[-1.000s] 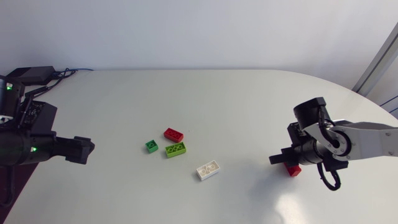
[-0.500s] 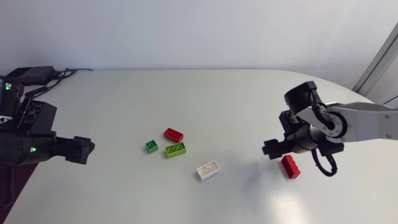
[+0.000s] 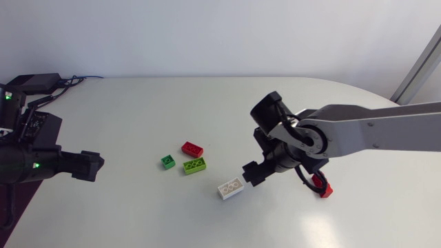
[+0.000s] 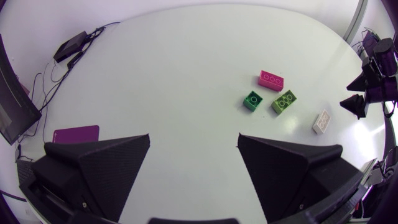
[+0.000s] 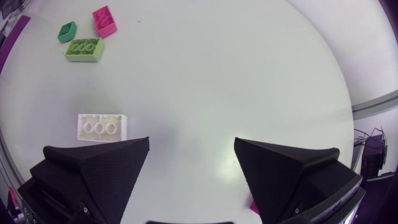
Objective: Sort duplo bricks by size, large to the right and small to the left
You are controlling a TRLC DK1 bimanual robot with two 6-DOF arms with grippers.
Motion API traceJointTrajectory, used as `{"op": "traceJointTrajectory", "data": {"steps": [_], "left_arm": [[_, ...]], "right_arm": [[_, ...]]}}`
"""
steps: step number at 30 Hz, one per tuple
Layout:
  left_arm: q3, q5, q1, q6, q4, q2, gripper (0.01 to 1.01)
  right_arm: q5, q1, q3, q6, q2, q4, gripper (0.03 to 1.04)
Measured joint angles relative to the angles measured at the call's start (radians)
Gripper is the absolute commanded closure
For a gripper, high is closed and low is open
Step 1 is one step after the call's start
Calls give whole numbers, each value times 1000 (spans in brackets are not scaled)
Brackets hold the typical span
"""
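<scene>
Tabletop point(image 3: 138, 220): pale, rounded at the far right; bears five bricks.
Left gripper point(image 3: 89, 164): at the table's left edge, well apart from every brick; fingers point(image 4: 99, 168) spread wide, only bare table between them.
Dark green brick point(image 3: 168, 162): small and square, leftmost of a cluster of three near the table's middle.
Red brick point(image 3: 192, 148): at the far side of the cluster, near the other two.
Lime brick point(image 3: 195, 165): longer, just right of the dark green one.
White brick point(image 3: 230, 188): long, alone, right of the cluster and nearer the front edge; in the right wrist view, just ahead of one finger, outside the gap.
Right gripper point(image 3: 249, 173): on an arm stretched in from the right edge, just beside the white brick's right end; fingers apart, holding nothing.
Second red brick point(image 3: 322, 186): farthest right, partly hidden by the right arm, well apart from the cluster.
</scene>
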Motion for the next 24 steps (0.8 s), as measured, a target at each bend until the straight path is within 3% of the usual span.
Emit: {"op": "traceJointTrajectory", "data": {"steps": [5, 11, 24], "left_arm": [[0, 0, -1, 0, -10, 0, 44], [0, -8, -1, 1, -18, 2, 44], [0, -11, -1, 0, -16, 31, 44]], "right_arm": [[-28, 80, 93, 49, 57, -36, 79], [-176, 111, 216, 137, 120, -100, 70], [-237, 124, 224, 191, 180, -178, 70]]}}
